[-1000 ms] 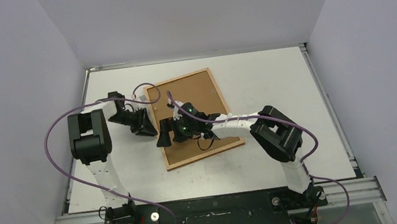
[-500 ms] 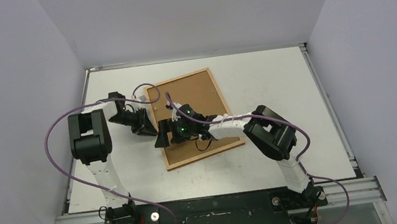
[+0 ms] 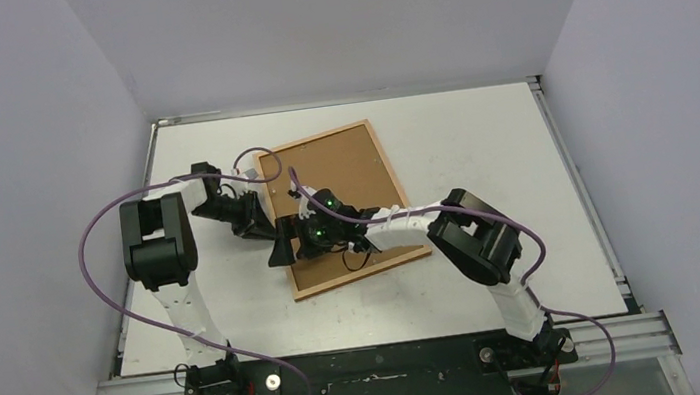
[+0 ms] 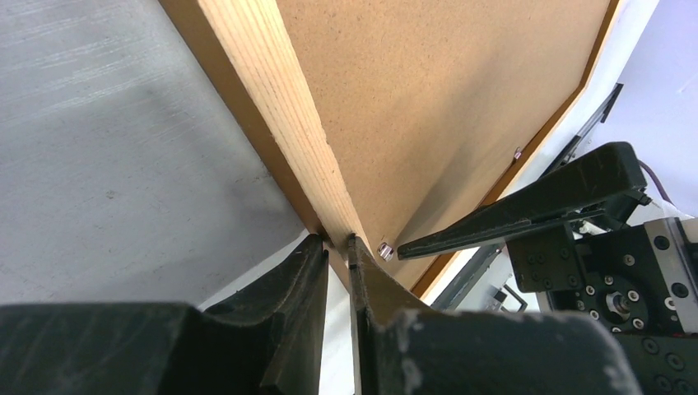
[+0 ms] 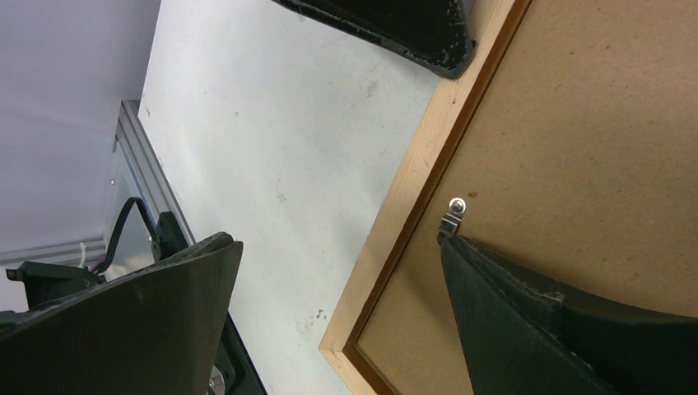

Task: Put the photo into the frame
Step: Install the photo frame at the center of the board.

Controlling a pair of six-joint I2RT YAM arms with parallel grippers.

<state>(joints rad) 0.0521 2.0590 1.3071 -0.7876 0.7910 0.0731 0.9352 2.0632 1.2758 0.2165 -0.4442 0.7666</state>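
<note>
Right now the frame lies back-up on the tabletop, slightly askew, with the brown backing seated inside its pale wooden rim. My left gripper is pinched almost closed on the rim's left side, with a finger on either face of the wood. My right gripper gapes wide and holds nothing. One finger hangs out over the bare tabletop, and the other has its tip at a small metal tab on the backing, just inside the rim. As to progress, I can only judge that the work stands at the tabs. Whether this one is about to be swung aside to free the backing or swung home to lock it, the views do not settle. The photo is nowhere to be seen: it may already lie under the backing, or it may be outside every view, and I cannot tell which. The frame's glass side is hidden against the tabletop. My right arm covers much of the backing's near half in the top view. I also cannot make out whether my left gripper has the rim lifted off the tabletop at all, or how many other tabs there are and which way they are turned.
</note>
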